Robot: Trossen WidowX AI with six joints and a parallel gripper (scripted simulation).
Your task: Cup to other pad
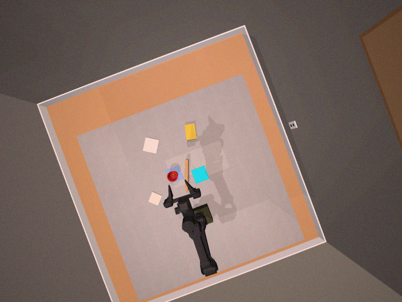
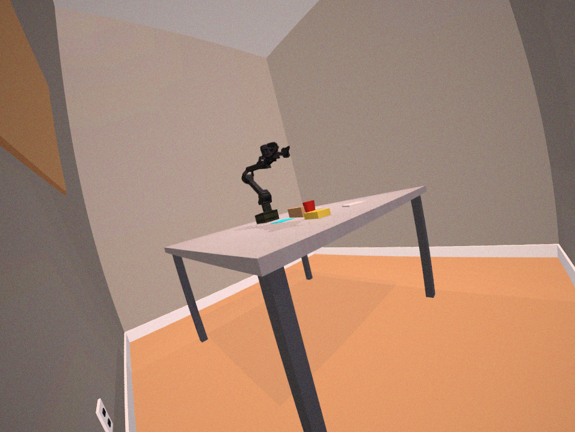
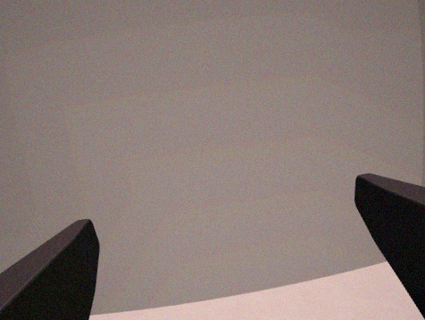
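Note:
A red cup with marbles inside stands upright on a pale blue pad. A cyan pad lies to its right, past a thin orange bar that stands between the two pads. My gripper is open and empty. It hangs high above the table, near the cup's side of the bar. The wrist view looks over the table's far part toward the wall and does not show the cup.
A yellow block lies beyond the pads. Two flat white squares lie left of the cup. All rest on the grey table.

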